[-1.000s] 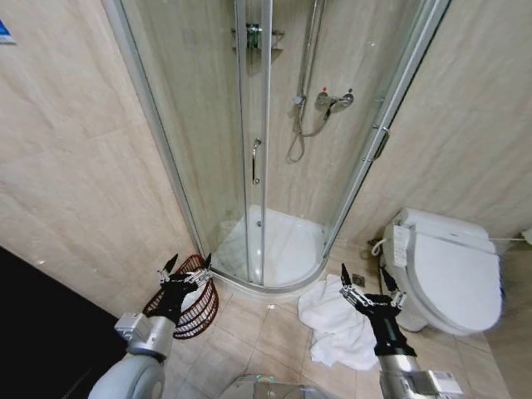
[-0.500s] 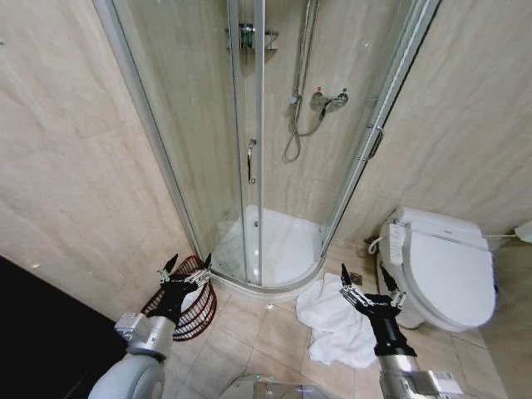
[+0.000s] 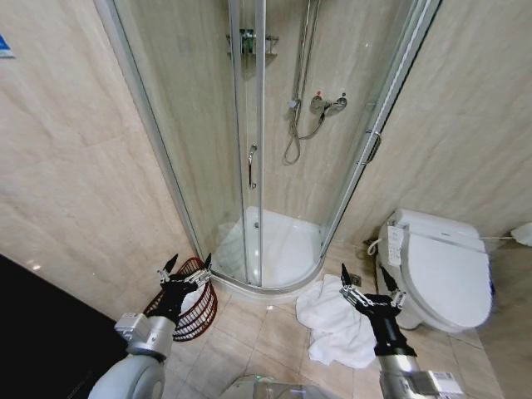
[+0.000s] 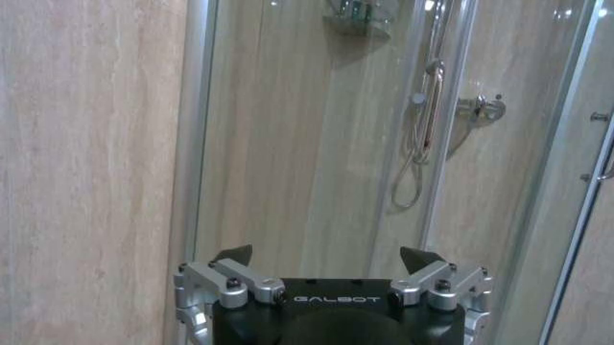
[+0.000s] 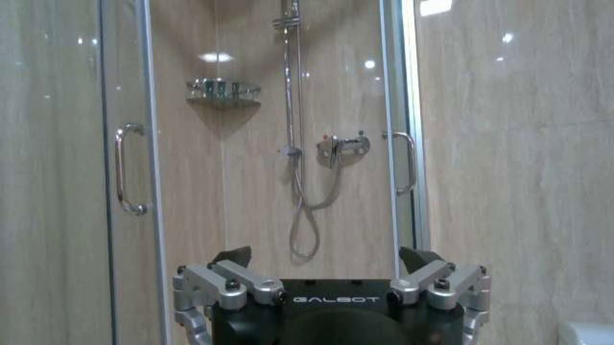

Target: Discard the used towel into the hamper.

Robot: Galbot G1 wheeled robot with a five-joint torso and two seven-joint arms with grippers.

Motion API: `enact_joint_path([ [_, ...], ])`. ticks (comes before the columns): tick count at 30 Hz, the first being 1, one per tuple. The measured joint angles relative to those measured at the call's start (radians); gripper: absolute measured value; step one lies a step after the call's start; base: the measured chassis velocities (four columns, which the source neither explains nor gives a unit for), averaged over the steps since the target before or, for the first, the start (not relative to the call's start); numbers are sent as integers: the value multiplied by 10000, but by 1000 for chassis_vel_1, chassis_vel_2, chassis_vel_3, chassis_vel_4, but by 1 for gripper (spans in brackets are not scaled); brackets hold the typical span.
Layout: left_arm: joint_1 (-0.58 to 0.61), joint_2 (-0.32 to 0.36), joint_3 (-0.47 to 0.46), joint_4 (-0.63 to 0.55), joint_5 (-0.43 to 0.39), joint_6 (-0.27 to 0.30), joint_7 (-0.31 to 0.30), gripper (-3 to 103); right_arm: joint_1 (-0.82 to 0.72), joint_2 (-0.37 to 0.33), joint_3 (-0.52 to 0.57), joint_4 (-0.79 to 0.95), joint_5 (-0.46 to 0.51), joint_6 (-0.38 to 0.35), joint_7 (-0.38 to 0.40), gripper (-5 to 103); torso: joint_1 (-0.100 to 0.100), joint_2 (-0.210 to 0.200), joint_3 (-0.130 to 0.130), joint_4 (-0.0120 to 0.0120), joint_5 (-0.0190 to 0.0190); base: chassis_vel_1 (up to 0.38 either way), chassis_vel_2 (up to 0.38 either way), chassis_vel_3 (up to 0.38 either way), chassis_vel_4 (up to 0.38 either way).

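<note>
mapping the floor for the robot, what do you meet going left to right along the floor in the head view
left gripper open over the hamper → shower tray → white towel crumpled on the tiles → right gripper open above the towel's right part → toilet

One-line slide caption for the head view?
Both grippers open: left gripper above hamper, right gripper above towel.

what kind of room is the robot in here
A bathroom: a glass shower enclosure with a hose and mixer, a toilet beside it, and a white towel on the tiled floor.
</note>
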Motion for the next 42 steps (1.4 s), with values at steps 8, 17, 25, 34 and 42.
enact_joint_path([
  [8, 0, -1, 0, 0, 0, 0, 0, 100, 0, 0, 0, 0, 0, 0, 0, 100, 2, -4, 0, 0, 0, 41, -47, -53, 52],
  [17, 3, -1, 0, 0, 0, 0, 1, 100, -1, 0, 0, 1, 0, 0, 0, 100, -25, -13, -19, 0, 0, 152, -140, -149, 142],
  [25, -1, 0, -1, 0, 1, 0, 0, 100, 2, 0, -1, 0, 0, 0, 0, 100, -10, -40, -15, 0, -1, -20, 12, 20, 4],
  [34, 0, 0, -1, 0, 0, 0, 0, 100, 0, 0, 0, 0, 0, 0, 0, 100, -20, -41, -24, 0, -1, -105, -79, 97, 80],
  [42, 2, 0, -1, 0, 0, 0, 0, 100, 0, 0, 0, 0, 0, 0, 0, 100, -24, -46, -26, 2, -1, -200, -236, 210, 215],
])
